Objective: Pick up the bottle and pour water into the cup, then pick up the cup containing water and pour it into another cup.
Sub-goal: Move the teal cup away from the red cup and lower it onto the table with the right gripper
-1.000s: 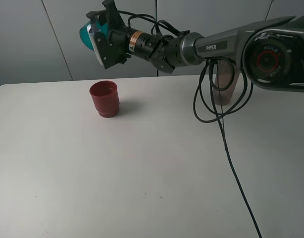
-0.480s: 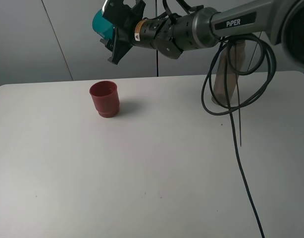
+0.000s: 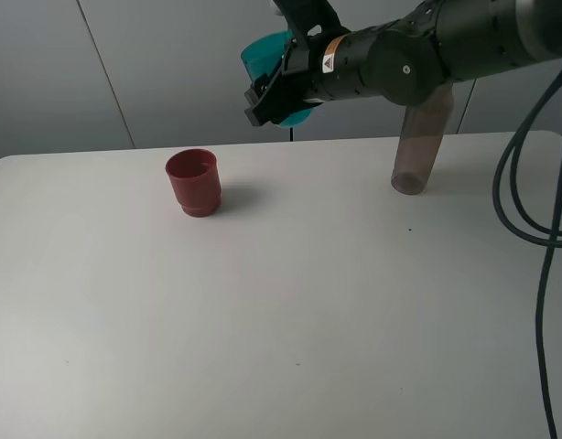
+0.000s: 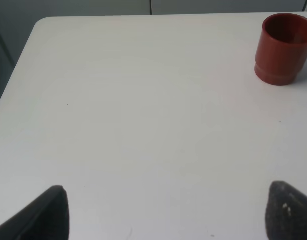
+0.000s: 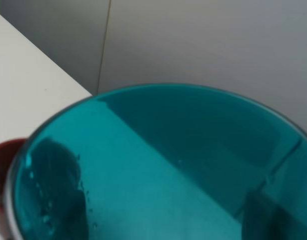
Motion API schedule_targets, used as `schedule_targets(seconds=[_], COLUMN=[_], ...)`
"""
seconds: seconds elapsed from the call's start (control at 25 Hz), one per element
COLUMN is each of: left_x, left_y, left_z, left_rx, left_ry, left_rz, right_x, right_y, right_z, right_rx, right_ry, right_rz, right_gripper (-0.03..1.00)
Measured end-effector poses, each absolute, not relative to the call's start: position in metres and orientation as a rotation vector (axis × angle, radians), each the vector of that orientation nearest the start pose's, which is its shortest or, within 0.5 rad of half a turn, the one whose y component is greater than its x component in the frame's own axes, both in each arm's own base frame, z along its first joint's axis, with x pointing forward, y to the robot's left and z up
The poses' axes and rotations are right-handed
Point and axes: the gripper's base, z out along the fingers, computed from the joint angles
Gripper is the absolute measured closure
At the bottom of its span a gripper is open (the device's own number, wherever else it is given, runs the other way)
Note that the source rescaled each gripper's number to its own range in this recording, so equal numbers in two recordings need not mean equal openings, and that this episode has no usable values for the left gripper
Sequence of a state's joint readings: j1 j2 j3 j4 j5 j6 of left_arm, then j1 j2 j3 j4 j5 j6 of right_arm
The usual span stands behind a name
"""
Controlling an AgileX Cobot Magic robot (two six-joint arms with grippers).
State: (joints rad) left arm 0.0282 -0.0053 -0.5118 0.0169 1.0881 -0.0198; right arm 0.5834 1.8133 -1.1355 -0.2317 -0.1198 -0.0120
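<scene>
The cup (image 3: 274, 64), the translucent teal tumbler, hangs in the air in your right gripper (image 3: 283, 84), high above the table (image 3: 290, 302) and off to the right of another cup (image 3: 193, 182), the opaque red one, which stands upright on the table; the teal one sits tilted, mouth turned up and toward the left in the high view; the jaws are pinched on its wall, and the dark fingers show through the plastic in the right wrist view, where droplets cling to the inside near one finger (image 5: 56, 165); whether any water is left in it, you cannot tell from here. Handling, as judged: thin smooth plastic, light, likely to flex under a hard squeeze, and slick where wet, so a side grip near mid-height with moderate pressure seems safest; too low and it tips in the jaws, too close to the rim and the wall may bow. The bottle (image 3: 418, 151) stands upright behind, well apart from the red cup, partly hidden by the arm; being tall and slim it looks easy to topple, so keep the forearm clear of it. Your left gripper (image 4: 163, 210) rests low over bare table, fingers spread, holding nothing.
</scene>
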Motion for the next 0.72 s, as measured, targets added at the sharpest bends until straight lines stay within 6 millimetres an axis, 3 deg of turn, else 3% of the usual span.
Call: schedule_targets(seconds=[0.12,0.28,0.48,0.72], left_x=[-0.008,-0.008,-0.008,-0.008], left_y=[0.001,0.001,0.001,0.001], left_z=[0.278,0.278,0.278,0.278], left_rx=[-0.051,-0.051,-0.051,-0.051], left_ry=[2.054,2.054,2.054,2.054], left_rz=[0.025,0.025,0.025,0.025], right_x=[0.325,0.293,0.266,0.248], right_y=[0.207,0.167,0.136,0.121], right_z=[0.221,0.192,0.159,0.132], right_rx=[-0.795,-0.723,-0.643,-0.581], right_ry=[1.901,1.982,1.961,1.872], right_rz=[0.246,0.246,0.270,0.312], right_gripper=[0.93,0.93,0.93,0.93])
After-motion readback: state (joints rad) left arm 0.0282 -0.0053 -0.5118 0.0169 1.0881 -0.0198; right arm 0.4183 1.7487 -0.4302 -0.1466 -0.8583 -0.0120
